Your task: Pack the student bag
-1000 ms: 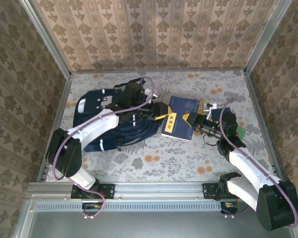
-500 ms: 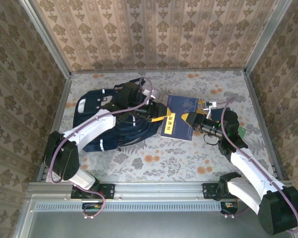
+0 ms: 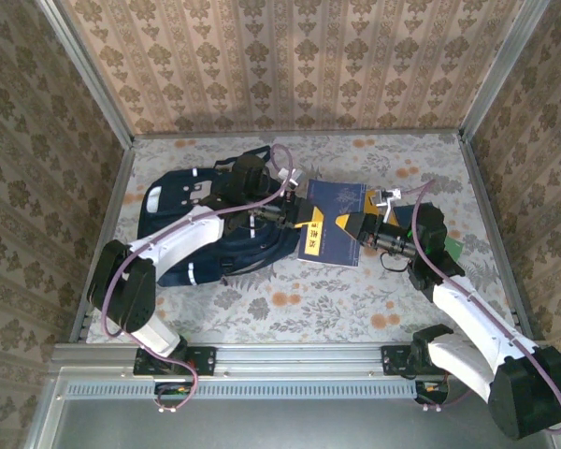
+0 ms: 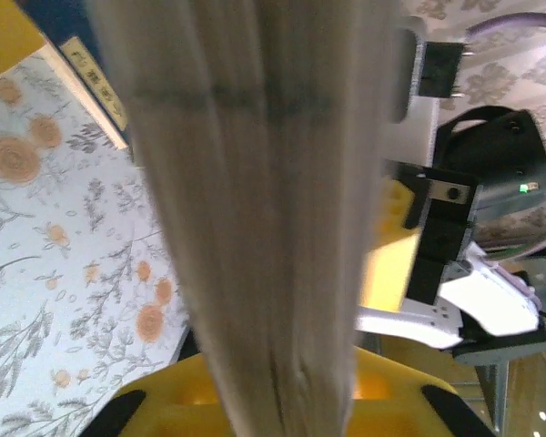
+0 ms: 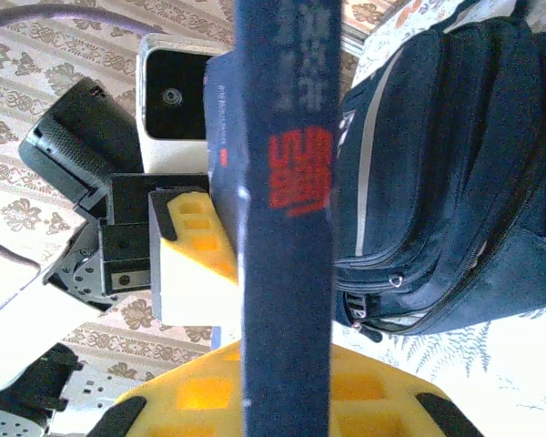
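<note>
The student bag (image 3: 192, 234), a dark navy backpack, lies on its side at the left of the table. To its right a dark blue book (image 3: 337, 206) is held flat between both grippers. My left gripper (image 3: 302, 218) is shut on the book's edge nearest the bag; the pale page edges (image 4: 264, 182) lie between its yellow fingers (image 4: 164, 410). My right gripper (image 3: 357, 226) is shut on the opposite edge, where the spine with red print (image 5: 287, 228) lies between its jaws. The bag's zipped side (image 5: 446, 164) lies just beyond the book.
A green item (image 3: 453, 249) and a small white object (image 3: 389, 196) lie near the right arm. Patterned walls and a metal frame (image 3: 491, 234) enclose the table. Bare floral cloth (image 3: 290, 299) stretches along the front.
My left gripper opened wide, then closed on the book's edge by the bag. The book has shifted slightly left towards the bag, with the right gripper still on it.
</note>
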Available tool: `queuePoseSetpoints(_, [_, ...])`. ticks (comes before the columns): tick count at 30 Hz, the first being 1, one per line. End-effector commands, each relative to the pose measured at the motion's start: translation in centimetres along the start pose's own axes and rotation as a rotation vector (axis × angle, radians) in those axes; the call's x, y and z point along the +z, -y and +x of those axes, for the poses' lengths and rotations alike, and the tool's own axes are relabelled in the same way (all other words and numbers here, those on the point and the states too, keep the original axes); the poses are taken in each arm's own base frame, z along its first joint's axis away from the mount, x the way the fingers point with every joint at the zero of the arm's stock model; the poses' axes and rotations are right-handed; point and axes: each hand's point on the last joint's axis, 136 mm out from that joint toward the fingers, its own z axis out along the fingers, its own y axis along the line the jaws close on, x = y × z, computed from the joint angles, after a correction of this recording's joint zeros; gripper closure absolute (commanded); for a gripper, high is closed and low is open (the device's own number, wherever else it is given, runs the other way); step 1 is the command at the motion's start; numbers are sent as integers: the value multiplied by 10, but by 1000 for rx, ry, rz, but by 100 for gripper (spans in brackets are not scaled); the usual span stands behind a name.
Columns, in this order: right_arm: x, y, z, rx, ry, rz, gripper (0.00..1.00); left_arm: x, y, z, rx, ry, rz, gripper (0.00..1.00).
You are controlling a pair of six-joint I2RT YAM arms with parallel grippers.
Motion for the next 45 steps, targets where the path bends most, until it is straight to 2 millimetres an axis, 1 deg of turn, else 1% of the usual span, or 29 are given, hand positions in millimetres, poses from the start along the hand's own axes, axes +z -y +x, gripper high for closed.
queuePoseSetpoints(1, [1, -23, -4, -61, -19, -54, 99, -6, 23, -6, 63, 2, 89, 100])
queuePoseSetpoints(2, [0, -23, -5, -59, -12, -47, 90, -8, 25, -8, 67, 9, 92, 100])
queuePoseSetpoints(3, [0, -22, -6, -60, -2, -38, 76, -10, 26, -11, 71, 24, 89, 100])
queuePoseSetpoints(4, [-2, -21, -7, -60, 13, -24, 54, -13, 26, -14, 70, 45, 85, 100])
queuePoseSetpoints(5, [-4, -18, -10, -58, 37, -7, 39, -18, 26, -19, 72, 77, 79, 100])
queuePoseSetpoints(6, [-5, -15, -12, -51, 64, 8, 32, -22, 25, -23, 68, 112, 74, 100])
queuePoseSetpoints(8, [-9, -7, -19, 9, 170, 7, 22, -31, 24, -35, 58, 207, 59, 100])
queuePoseSetpoints(9, [-9, -6, -19, 35, 212, -15, 19, -35, 22, -41, 48, 257, 46, 100])
queuePoseSetpoints(11, [-9, -11, -20, 52, 281, -56, 16, -43, 19, -51, 20, 349, 31, 100])
queuePoseSetpoints(14, [-12, -23, -19, 30, 393, -83, 11, -57, 18, -65, -7, 517, 29, 100])
queuePoseSetpoints(16, [-11, -28, -17, 8, 437, -79, 8, -64, 10, -70, -51, 618, 16, 100])
queuePoseSetpoints(18, [-7, -31, -16, -4, 453, -70, 7, -66, 4, -73, -88, 694, 28, 100])
queuePoseSetpoints(20, [-3, -30, -18, 4, 467, -71, 8, -65, 6, -76, -102, 734, 64, 100])
queuePoseSetpoints(25, [11, -28, -25, 40, 477, -74, 12, -56, 12, -80, -124, 751, 136, 100])
queuePoseSetpoints(28, [14, -32, -30, 38, 488, -82, 18, -52, 11, -79, -131, 743, 136, 100])
queuePoseSetpoints(31, [14, -30, -33, 36, 503, -69, 28, -52, 9, -78, -140, 738, 133, 100])
queuePoseSetpoints(33, [13, -28, -35, 39, 516, -57, 39, -50, 8, -77, -143, 733, 134, 100])
queuePoseSetpoints(35, [15, -24, -36, 37, 521, -38, 45, -49, 9, -76, -142, 731, 134, 100])
queuePoseSetpoints(39, [24, -19, -41, 45, 515, -26, 47, -44, 12, -72, -125, 715, 124, 100])
queuePoseSetpoints(42, [30, -20, -44, 45, 513, -36, 53, -41, 11, -71, -125, 709, 118, 100])
queuePoseSetpoints(43, [32, -19, -45, 43, 512, -32, 58, -39, 10, -70, -126, 704, 118, 100])
queuePoseSetpoints(45, [35, -19, -46, 35, 511, -33, 73, -38, 7, -70, -133, 698, 117, 100])
